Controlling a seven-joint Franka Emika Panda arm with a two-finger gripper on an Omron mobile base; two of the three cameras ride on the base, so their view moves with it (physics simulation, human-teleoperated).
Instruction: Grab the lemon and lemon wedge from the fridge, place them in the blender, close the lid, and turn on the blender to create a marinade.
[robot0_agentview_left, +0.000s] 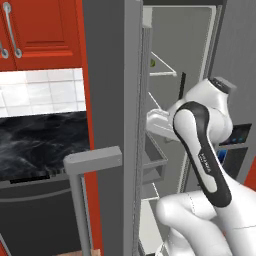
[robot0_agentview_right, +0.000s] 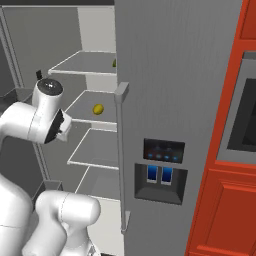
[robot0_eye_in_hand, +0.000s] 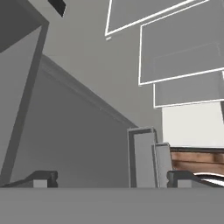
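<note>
The lemon (robot0_agentview_right: 98, 109) lies on a middle shelf (robot0_agentview_right: 85, 107) of the open fridge (robot0_agentview_right: 170, 75), long axis left-right, gripper (robot0_eye_in_hand: 111, 178) fingers spread apart, empty.

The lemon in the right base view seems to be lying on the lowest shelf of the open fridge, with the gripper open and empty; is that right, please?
Not quite: the right base view shows the lemon on a middle shelf of the open fridge, with more shelves below it. The gripper is indeed open and empty.
</note>
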